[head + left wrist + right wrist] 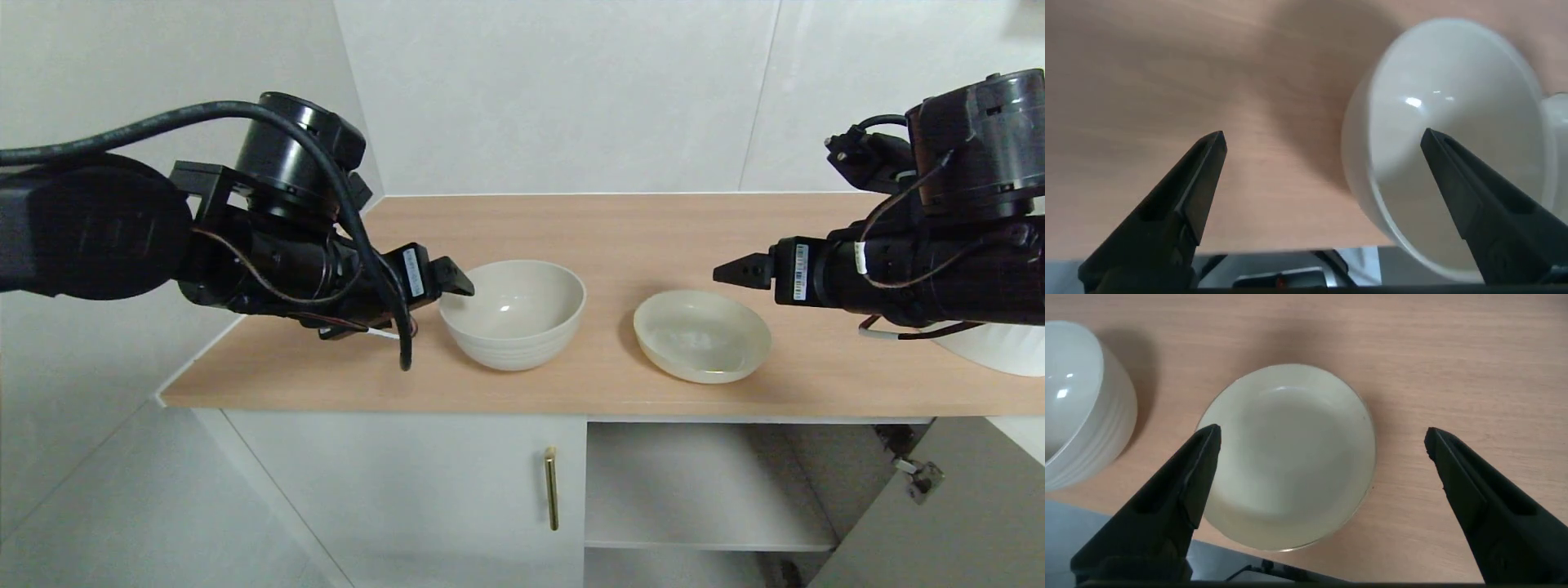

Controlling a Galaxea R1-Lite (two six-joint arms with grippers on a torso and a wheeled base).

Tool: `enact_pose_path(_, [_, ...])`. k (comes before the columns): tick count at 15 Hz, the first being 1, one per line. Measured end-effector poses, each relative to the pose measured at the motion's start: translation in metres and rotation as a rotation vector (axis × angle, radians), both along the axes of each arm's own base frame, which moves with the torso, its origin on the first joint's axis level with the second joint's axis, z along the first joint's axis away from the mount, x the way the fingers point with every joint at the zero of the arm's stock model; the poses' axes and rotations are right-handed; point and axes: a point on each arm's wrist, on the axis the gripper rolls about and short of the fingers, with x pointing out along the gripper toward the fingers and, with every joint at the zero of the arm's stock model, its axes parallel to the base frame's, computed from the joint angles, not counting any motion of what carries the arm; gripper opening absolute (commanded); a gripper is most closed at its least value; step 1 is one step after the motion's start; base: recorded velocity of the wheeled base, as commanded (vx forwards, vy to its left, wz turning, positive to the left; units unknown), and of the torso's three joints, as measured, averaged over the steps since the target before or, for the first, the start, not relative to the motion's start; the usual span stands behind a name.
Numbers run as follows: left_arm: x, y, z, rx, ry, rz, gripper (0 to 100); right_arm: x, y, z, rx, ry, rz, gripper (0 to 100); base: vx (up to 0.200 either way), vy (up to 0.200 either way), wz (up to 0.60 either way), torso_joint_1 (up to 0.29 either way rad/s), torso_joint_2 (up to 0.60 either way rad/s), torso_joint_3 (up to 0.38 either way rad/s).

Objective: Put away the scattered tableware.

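A deep cream bowl (514, 314) and a shallow pale plate (702, 335) sit side by side on the wooden countertop (620, 229). My left gripper (453, 282) hovers at the bowl's left rim. In the left wrist view the left gripper (1323, 137) is open, with the rim of the bowl (1437, 163) between its fingers: one finger over the inside, one outside. My right gripper (735, 271) hangs just above the plate's right side. Seen from the wrist, the right gripper (1323, 431) is open over the plate (1290, 474), holding nothing.
A white container (1000, 347) stands at the counter's right edge behind the right arm. Below the counter, the cabinet's right door (939, 523) is swung open onto a white shelf (702, 490). The left door with a gold handle (552, 488) is closed. Walls bound the back and left.
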Motion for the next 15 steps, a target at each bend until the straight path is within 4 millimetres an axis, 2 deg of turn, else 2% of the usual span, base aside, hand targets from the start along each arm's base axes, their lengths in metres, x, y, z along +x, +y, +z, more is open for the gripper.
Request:
enact_pose_path(4, [0.003,-0.003,-0.007,0.008,0.019,-0.004,100,0.000,0.000,0.000,0.000,0.000,-0.002,100,0.000,0.000,0.00,0.000,0.00,0.000])
enact_pose_path(5, [0.003,-0.003,-0.007,0.008,0.020,-0.004,0,0.000,0.000,0.000,-0.001,0.000,-0.001,100,0.000,0.000,0.00,0.000,0.00,0.000])
enact_pose_path(11, [0.000,-0.002,-0.004,-0.009,0.012,-0.021,0,0.000,0.000,0.000,-0.006,-0.005,-0.015,100,0.000,0.000,0.00,0.000,0.00,0.000])
enact_pose_path(15, [-0.021,0.006,0.018,-0.071,-0.034,-0.071,0,0.001,0.001,-0.002,-0.014,0.004,-0.017,100,0.000,0.000,0.00,0.000,0.00,0.000])
